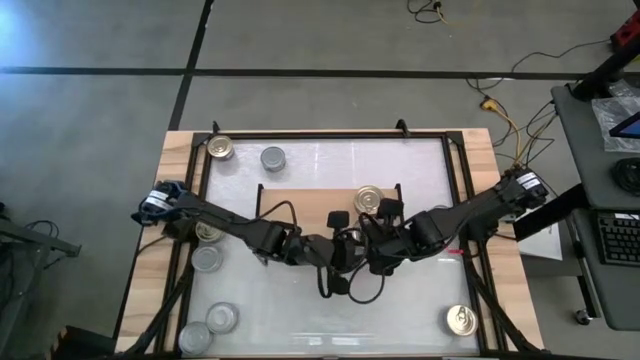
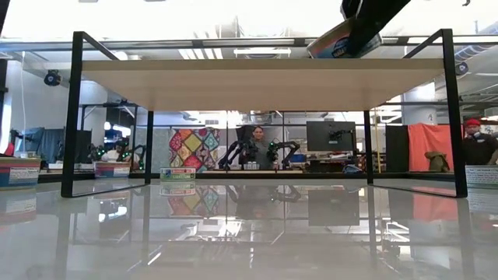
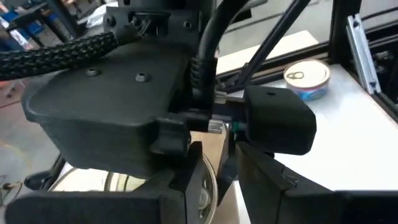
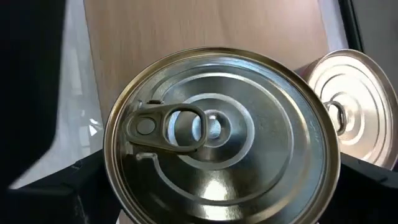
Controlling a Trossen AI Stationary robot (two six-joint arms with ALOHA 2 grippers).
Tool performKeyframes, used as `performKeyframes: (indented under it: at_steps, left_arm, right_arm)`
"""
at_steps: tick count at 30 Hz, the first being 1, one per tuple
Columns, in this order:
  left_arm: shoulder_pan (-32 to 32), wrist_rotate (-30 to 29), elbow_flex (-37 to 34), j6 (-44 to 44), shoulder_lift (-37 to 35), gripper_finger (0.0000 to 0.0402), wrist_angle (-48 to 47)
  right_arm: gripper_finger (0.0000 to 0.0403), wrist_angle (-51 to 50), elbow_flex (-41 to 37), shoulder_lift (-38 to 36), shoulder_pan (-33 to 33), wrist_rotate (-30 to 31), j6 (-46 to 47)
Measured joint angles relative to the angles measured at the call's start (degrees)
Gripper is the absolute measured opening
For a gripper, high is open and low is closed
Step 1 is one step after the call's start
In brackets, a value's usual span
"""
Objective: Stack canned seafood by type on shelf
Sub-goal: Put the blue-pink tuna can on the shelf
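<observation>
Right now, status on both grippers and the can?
Right gripper holds a gold-top can above the shelf. Second gold can already there. Left gripper close alongside, probably gripping the can too.

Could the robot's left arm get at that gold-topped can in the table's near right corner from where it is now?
Probably not easily: the gold-topped can sits far from the left arm's base.
</observation>
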Motion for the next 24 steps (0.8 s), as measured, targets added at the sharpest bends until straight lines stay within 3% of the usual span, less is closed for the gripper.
performKeyframes:
  at_steps: [7,11,15,24]
  left_arm:
    - [-0.77,-0.14,-6.87,0.55,-3.7,0.0084,4.79]
    - [0.03,1.61,-17.92,-0.27,-7.99,0.0084,21.95]
    - [3.28,8.46,-25.86,-2.34,-8.85,0.0084,37.02]
    - [6.45,14.42,-23.18,-3.13,-6.47,0.0084,32.91]
  right_arm:
    - [0.0397,1.59,-0.57,0.11,-0.15,-1.6,-0.41]
    - [0.0398,1.92,-0.65,0.11,-0.21,-1.67,-0.06]
    - [0.0399,3.11,-0.67,0.16,-0.54,-1.56,-0.21]
    - [0.04,5.67,-1.09,0.41,-1.42,-1.12,0.25]
